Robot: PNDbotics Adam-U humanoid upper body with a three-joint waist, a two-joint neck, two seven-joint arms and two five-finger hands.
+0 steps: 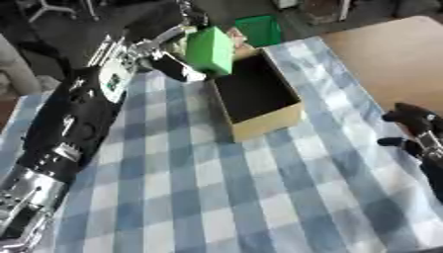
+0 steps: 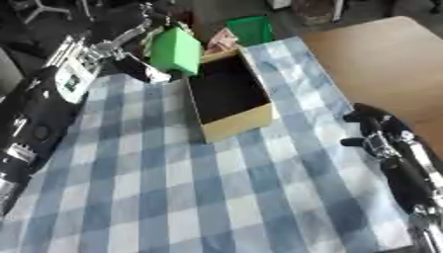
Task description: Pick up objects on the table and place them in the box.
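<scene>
A green block [image 1: 210, 49] sits in the upper middle of the frame, held in the curled fingers of the left hand [image 1: 173, 62] above the far left rim of the open cardboard box [image 1: 268, 120], not yet inside it. The box stands on the checked cloth of the desk [image 1: 259, 197], and the right hand [image 2: 376, 131] rests idle at the right edge with fingers relaxed, holding nothing. Risk: the block hangs over the rim rather than the cavity, so a release here could catch the wall and tumble outside.
</scene>
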